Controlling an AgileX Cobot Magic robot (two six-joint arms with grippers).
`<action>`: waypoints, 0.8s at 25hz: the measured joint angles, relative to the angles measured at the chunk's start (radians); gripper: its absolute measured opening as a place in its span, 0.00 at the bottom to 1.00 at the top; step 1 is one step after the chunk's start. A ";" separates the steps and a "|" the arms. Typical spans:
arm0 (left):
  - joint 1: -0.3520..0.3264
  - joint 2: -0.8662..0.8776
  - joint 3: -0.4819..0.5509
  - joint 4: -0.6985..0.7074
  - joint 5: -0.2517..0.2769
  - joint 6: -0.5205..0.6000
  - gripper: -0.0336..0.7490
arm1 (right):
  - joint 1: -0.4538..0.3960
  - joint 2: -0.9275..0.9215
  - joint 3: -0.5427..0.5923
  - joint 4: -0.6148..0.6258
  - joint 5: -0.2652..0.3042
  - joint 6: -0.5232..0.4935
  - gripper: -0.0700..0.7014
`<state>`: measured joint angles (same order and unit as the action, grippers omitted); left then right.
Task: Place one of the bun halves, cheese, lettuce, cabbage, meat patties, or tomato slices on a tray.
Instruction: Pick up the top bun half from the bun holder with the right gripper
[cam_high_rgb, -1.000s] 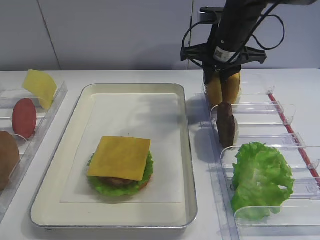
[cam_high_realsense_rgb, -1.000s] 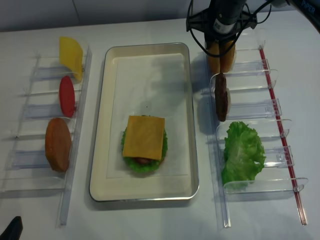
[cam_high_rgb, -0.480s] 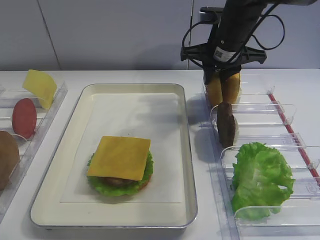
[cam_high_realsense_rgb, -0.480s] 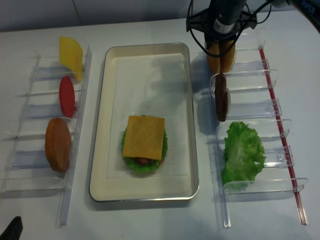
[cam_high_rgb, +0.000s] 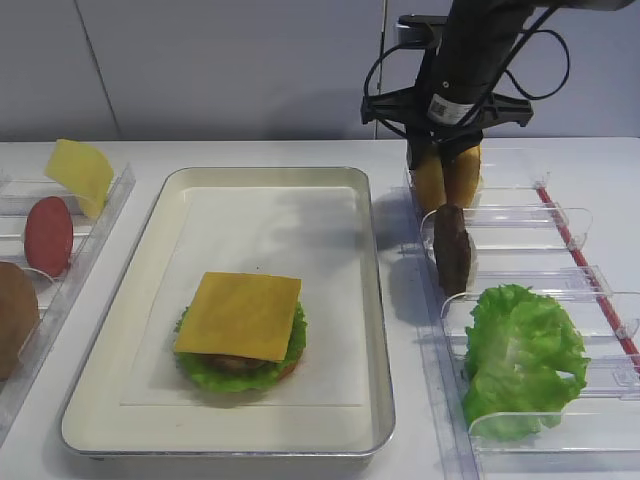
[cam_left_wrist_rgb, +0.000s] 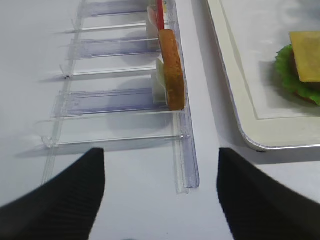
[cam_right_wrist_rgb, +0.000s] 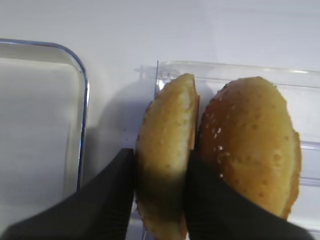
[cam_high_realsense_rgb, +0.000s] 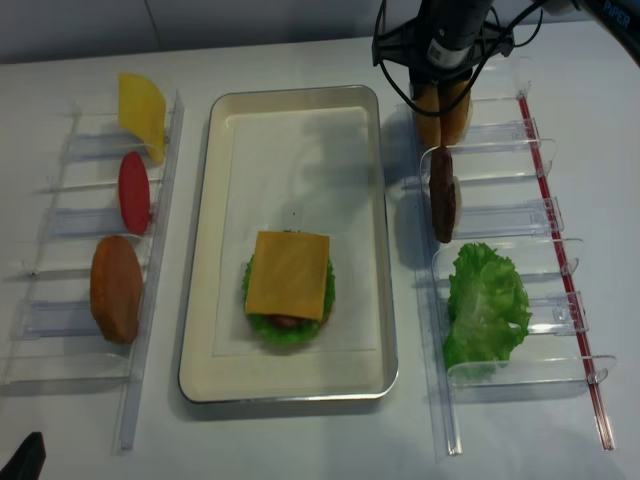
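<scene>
Above, exterior high view: the right gripper (cam_high_rgb: 445, 160) sits low in the rear slot of the clear rack (cam_high_rgb: 560, 215), because the bun halves (cam_high_rgb: 447, 175) stand on edge there. The tray (cam_high_rgb: 372, 300) already carries lettuce, patty and cheese (cam_high_rgb: 240, 315), so a bun top appears due next.

Right wrist view: both fingers (cam_right_wrist_rgb: 107, 200) are clenched on the left bun half (cam_right_wrist_rgb: 165, 150), one on each face; the seeded bun half (cam_right_wrist_rgb: 250, 145) stands just beside, untouched.

Left wrist view: the left gripper (cam_left_wrist_rgb: 160, 192) hangs released over the bench (cam_left_wrist_rgb: 30, 60), near the left rack (cam_left_wrist_rgb: 125, 100).

Realsense view: upright slots keep each ingredient separate and graspable.
</scene>
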<state>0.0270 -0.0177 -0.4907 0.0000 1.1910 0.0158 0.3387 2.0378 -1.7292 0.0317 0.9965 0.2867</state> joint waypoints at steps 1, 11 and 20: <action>0.000 0.000 0.000 0.000 0.000 0.000 0.62 | 0.000 0.000 0.000 0.000 0.000 0.000 0.45; 0.000 0.000 0.000 0.000 0.000 0.000 0.62 | 0.000 0.000 -0.008 0.002 0.032 0.000 0.45; 0.000 0.000 0.000 0.000 0.000 0.000 0.62 | 0.002 0.009 -0.132 0.011 0.122 -0.001 0.45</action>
<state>0.0270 -0.0177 -0.4907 0.0000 1.1910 0.0158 0.3403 2.0464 -1.8612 0.0428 1.1188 0.2861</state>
